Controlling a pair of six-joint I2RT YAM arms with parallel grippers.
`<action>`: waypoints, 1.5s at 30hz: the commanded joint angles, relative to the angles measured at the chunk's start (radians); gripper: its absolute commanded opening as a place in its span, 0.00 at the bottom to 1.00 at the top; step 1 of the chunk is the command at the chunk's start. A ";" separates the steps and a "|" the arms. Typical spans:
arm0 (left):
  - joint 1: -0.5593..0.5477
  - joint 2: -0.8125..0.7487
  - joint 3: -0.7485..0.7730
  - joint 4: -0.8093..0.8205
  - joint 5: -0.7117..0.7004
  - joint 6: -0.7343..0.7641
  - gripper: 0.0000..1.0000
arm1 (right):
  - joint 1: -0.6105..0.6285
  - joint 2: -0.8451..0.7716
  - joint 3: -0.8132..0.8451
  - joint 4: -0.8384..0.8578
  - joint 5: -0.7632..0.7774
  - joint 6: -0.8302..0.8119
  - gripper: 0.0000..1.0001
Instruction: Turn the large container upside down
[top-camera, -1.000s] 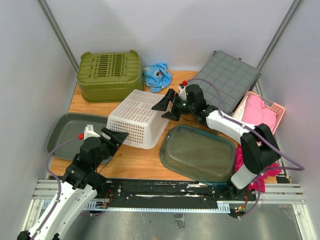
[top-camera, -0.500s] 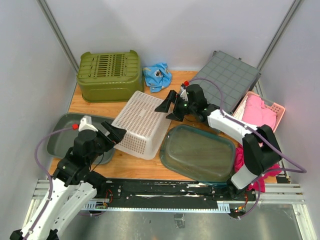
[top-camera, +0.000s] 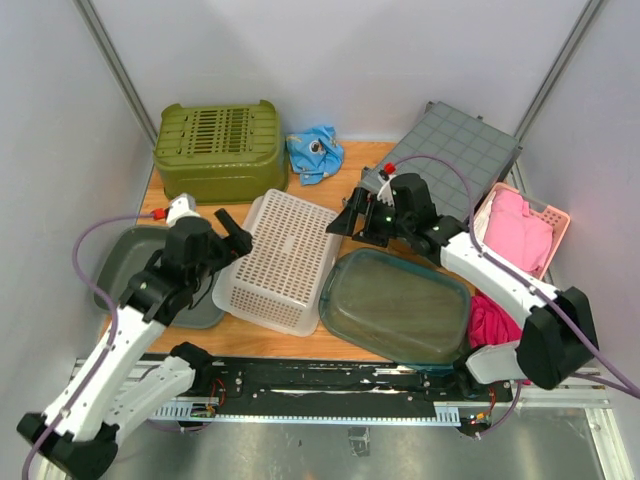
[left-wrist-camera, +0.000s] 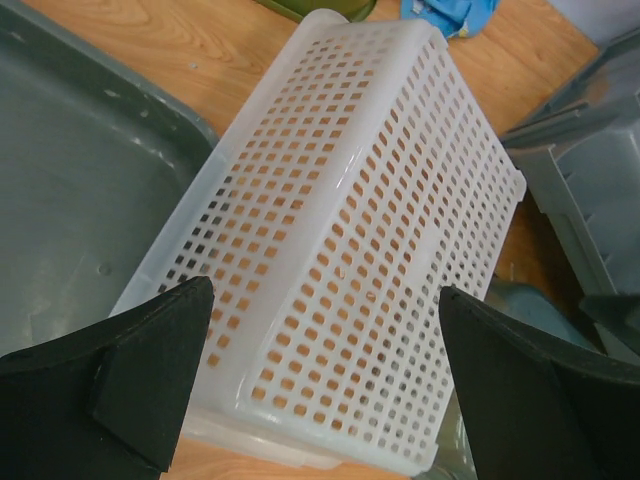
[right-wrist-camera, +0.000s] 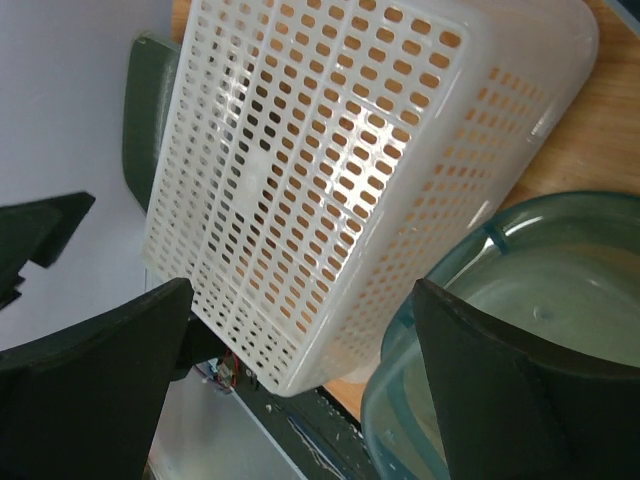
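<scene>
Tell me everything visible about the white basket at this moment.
The white basket is a rectangular plastic crate, walls and base pierced with small slots, corners rounded. It lies base up on the wooden table, between the grey tray and the teal tub, close against both. The open left gripper and right gripper flank it without touching.

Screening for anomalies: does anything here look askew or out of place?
Yes. The white basket lies bottom-up and tilted, skewed to the table edge. Its left edge overhangs the grey tray, and its right side appears to touch the rim of the teal tub. Nothing looks spilled or broken.
</scene>
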 joint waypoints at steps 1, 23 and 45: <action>-0.002 0.170 0.045 0.059 0.028 0.073 0.99 | -0.009 -0.104 -0.027 -0.139 0.079 -0.111 0.93; -0.030 0.401 -0.102 0.339 0.797 0.123 0.99 | -0.086 -0.414 0.068 -0.559 0.488 -0.436 0.96; -0.028 0.405 0.220 -0.186 0.312 0.265 0.99 | 0.005 -0.247 0.057 -0.475 0.275 -0.435 0.93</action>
